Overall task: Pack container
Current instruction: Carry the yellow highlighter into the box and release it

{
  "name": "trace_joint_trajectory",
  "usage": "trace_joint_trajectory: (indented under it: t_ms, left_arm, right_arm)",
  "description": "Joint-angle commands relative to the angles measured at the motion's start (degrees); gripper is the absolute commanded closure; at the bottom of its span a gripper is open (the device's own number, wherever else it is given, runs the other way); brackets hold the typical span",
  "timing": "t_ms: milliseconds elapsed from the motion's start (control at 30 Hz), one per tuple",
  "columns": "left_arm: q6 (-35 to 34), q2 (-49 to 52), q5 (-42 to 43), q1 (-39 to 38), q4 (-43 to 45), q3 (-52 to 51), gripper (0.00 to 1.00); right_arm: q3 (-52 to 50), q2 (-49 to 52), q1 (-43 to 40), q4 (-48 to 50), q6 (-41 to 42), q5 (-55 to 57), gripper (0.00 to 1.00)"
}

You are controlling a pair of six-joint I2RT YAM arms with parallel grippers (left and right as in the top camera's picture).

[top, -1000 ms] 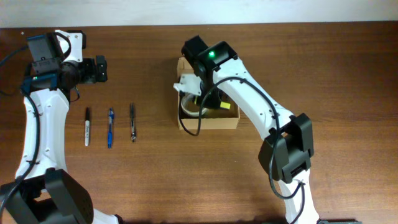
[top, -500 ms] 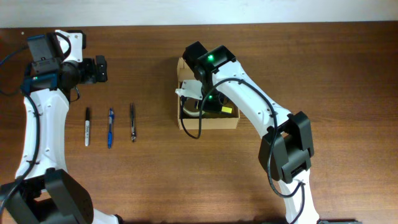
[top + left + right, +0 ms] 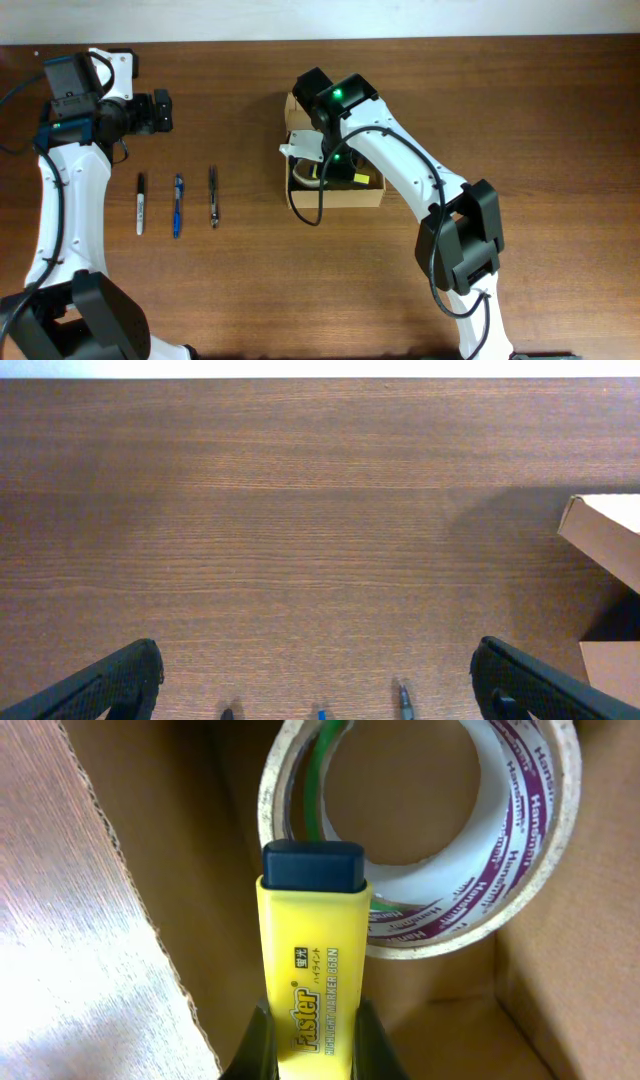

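Note:
The tan cardboard container [image 3: 368, 193] stands open at mid-table, mostly covered by my right arm. My right gripper [image 3: 338, 168] reaches into it, shut on a yellow highlighter [image 3: 312, 970] with a dark cap, seen in the right wrist view between the fingers [image 3: 312, 1025]. The cap points at a tape roll [image 3: 520, 860] that leans against the container's inner wall [image 3: 170, 830]. The roll also shows in the overhead view [image 3: 306, 172]. My left gripper [image 3: 160, 111] is open and empty at the far left. In its wrist view [image 3: 320, 695] the container's flap [image 3: 605, 530] shows at the right.
Three pens lie side by side on the table left of the container: a black and white marker [image 3: 139, 203], a blue pen [image 3: 177, 205] and a dark pen [image 3: 213, 196]. Their tips show at the bottom of the left wrist view [image 3: 402, 695].
My right gripper has moved a little toward the front and deeper into the container with the highlighter. The left arm has not moved.

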Motion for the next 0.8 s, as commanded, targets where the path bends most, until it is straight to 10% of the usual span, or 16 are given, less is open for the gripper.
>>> trace_joint_trajectory:
  t_ms: [0, 333, 400, 767]
  left_arm:
    - [0.94, 0.59, 0.61, 0.20, -0.04, 1.18, 0.01]
    - [0.94, 0.59, 0.61, 0.20, -0.04, 1.18, 0.01]
    - [0.94, 0.59, 0.61, 0.20, -0.04, 1.18, 0.01]
    - [0.94, 0.59, 0.61, 0.20, -0.04, 1.18, 0.01]
  right_arm:
    - [-1.51, -1.22, 0.39, 0.11, -0.59, -1.46, 0.96]
    - [-4.57, -1.22, 0.39, 1.70, -0.48, -1.42, 0.94]
    - [-4.57, -1.22, 0.39, 1.73, -0.28, -1.42, 0.76]
    - [-2.14, -7.02, 0.22, 2.60, 2.60, -1.14, 0.50]
